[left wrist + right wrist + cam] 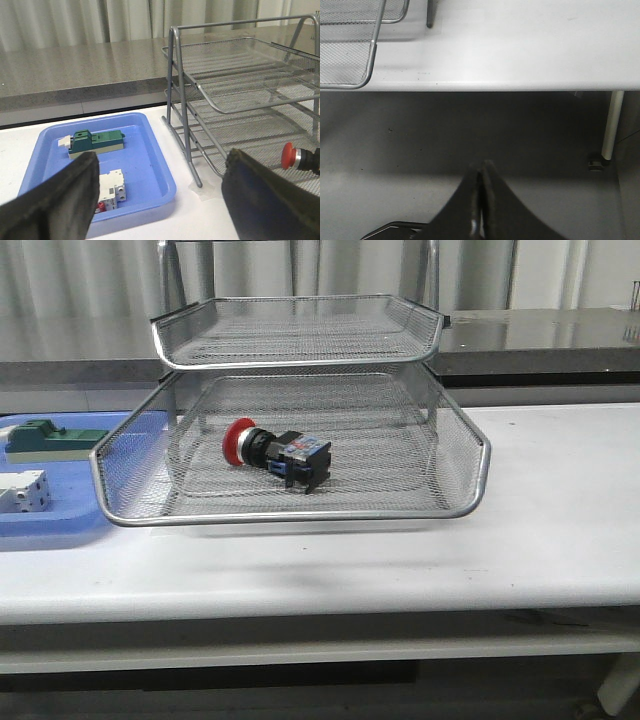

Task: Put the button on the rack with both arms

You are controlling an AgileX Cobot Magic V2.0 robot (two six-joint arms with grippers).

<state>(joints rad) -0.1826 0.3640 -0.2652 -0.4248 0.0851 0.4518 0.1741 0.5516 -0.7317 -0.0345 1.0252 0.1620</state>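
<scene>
White tabletop (560,500) is carrying the rack (290,512), where the button (277,453) is lying on its side in the lowest tray, while the left gripper (160,200) is spreading wide and the right gripper (481,200) is pinching closed on nothing.

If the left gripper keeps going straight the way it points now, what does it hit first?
Probably the near leg of the rack, which stands between the open fingers of the left gripper, with the blue tray just beside it. Depth is unclear.
</scene>
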